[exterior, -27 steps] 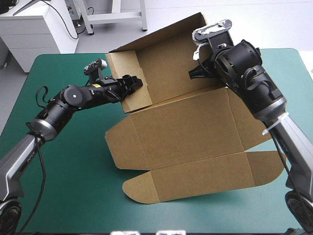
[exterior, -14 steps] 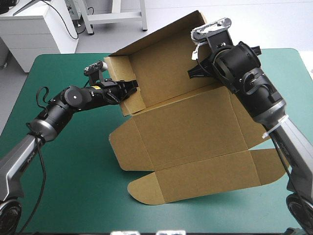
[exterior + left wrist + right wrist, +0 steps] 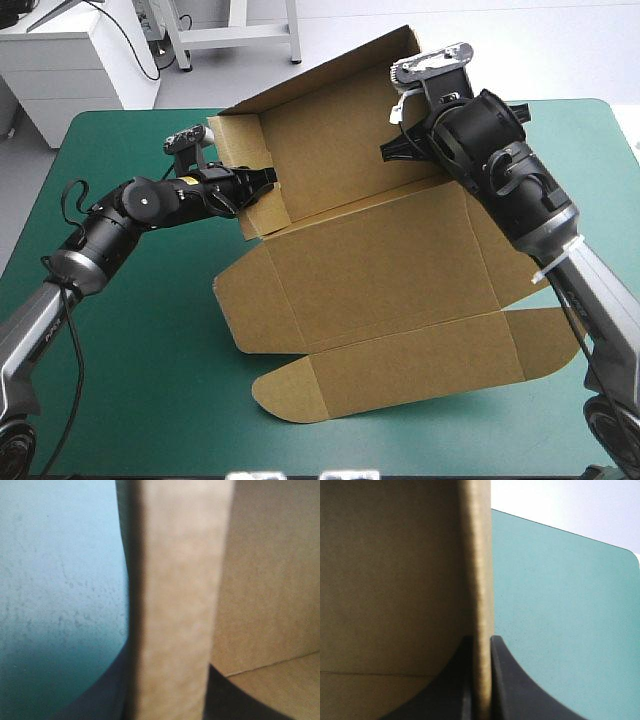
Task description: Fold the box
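The left gripper (image 3: 262, 182) pinches the raised left wall of the cut brown board box (image 3: 380, 265). The right gripper (image 3: 397, 150) pinches its upright far panel. The box sits mid-table on the smooth teal-green cover (image 3: 140, 360).

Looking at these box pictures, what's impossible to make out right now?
High view: where the right gripper grips the box; that arm's wrist hides it.
Left wrist view: the tips of the left gripper, blurred and shadowed by the board edge between them.
Both wrist views: the rest of the box, out of frame.
High view: the table under the box, covered by board.
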Tool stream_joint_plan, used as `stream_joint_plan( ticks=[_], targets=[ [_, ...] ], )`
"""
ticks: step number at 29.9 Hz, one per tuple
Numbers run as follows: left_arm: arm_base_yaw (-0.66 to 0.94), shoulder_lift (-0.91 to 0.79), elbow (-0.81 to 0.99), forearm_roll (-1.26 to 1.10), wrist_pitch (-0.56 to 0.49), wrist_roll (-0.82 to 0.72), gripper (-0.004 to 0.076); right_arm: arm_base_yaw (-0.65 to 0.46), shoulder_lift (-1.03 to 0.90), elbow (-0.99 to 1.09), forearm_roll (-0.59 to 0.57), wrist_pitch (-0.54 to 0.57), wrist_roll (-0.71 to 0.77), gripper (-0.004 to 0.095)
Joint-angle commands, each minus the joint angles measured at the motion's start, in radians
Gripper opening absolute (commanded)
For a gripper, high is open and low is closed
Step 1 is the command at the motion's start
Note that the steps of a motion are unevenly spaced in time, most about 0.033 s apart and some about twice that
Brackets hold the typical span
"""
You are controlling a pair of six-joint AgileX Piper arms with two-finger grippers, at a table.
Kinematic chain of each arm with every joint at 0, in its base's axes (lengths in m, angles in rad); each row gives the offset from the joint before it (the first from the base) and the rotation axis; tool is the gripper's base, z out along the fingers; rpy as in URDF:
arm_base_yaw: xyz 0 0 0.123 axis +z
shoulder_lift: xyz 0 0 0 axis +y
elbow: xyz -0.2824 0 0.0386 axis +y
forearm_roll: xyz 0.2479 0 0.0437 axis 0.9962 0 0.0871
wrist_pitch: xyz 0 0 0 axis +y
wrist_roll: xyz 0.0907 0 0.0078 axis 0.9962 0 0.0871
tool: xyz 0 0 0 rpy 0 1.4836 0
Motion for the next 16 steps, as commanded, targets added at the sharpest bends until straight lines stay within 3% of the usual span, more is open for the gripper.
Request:
stream_joint_plan(
  ticks=[1, 7, 16],
  targets=[
    [-0.02, -0.071, -0.057, -0.129, 0.05, 0.006, -0.0008, -0.012, -0.011, -0.016, -0.013, 0.005, 0.058, -0.002],
    [-0.02, -0.071, -0.157, -0.05, 0.101, -0.036, -0.0008, -0.083, -0.003, -0.016, 0.096, 0.005, 0.051, -0.002],
    [-0.02, -0.063, -0.185, 0.018, 0.131, -0.083, -0.0008, -0.162, 0.004, -0.016, 0.151, 0.005, 0.025, -0.002]
  ],
)
